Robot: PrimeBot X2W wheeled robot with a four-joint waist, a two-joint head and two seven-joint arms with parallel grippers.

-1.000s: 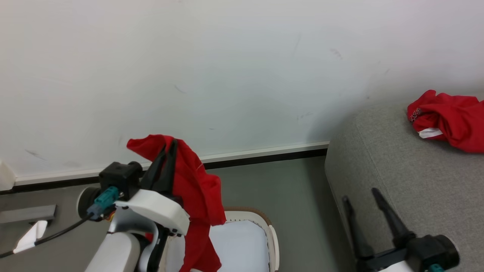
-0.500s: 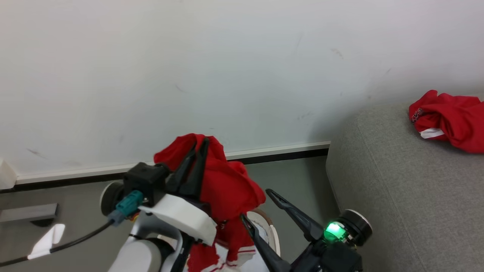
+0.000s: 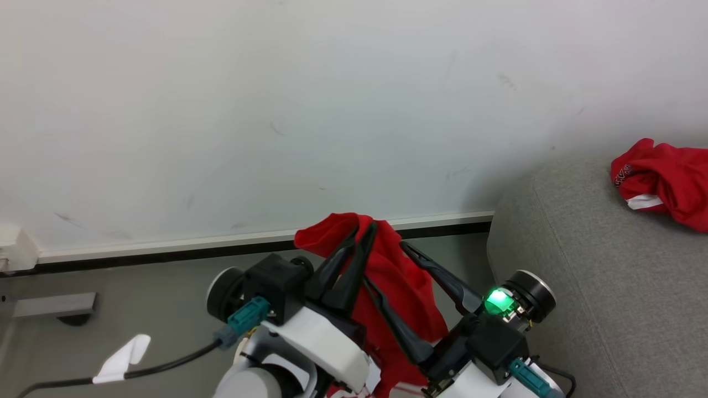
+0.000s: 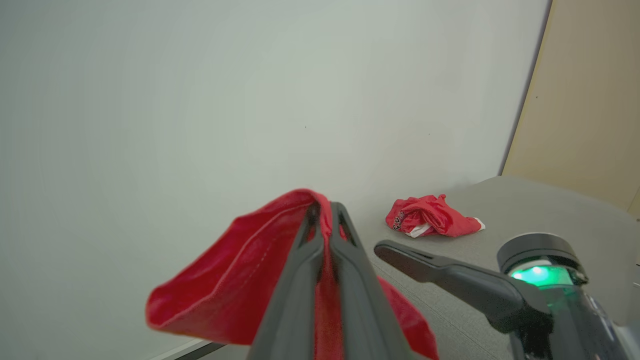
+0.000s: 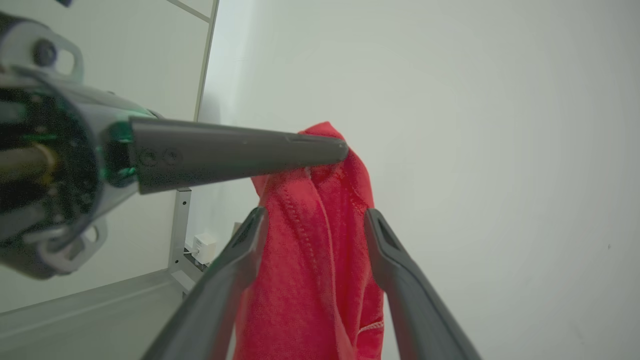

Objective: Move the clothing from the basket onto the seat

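Observation:
My left gripper (image 3: pixel 365 229) is shut on a fold of the clothing (image 3: pixel 401 287), a bright red jersey that hangs from its tips above the floor. The left wrist view shows the pinched fabric (image 4: pixel 225 295) at the left gripper (image 4: pixel 322 207). My right gripper (image 3: pixel 385 264) is open, its two fingers on either side of the hanging cloth. In the right wrist view the red cloth (image 5: pixel 310 280) hangs between the right gripper (image 5: pixel 316 215) fingers, just below the left fingers (image 5: pixel 240 152). A second red jersey (image 3: pixel 664 185) lies crumpled on the grey seat (image 3: pixel 597 276). The basket is hidden.
A white wall with a dark baseboard (image 3: pixel 166 254) runs behind the grey floor. A grey bracket (image 3: pixel 52 304) and a white box (image 3: pixel 16 246) sit at the far left. A cable with a white tag (image 3: pixel 119 359) trails from my left wrist. A beige panel (image 4: pixel 585 100) stands beyond the seat.
My left gripper has carried the jersey rightward toward the seat. The right gripper swung in from the lower right, and its open fingers now straddle the hanging cloth. The basket has dropped out of sight.

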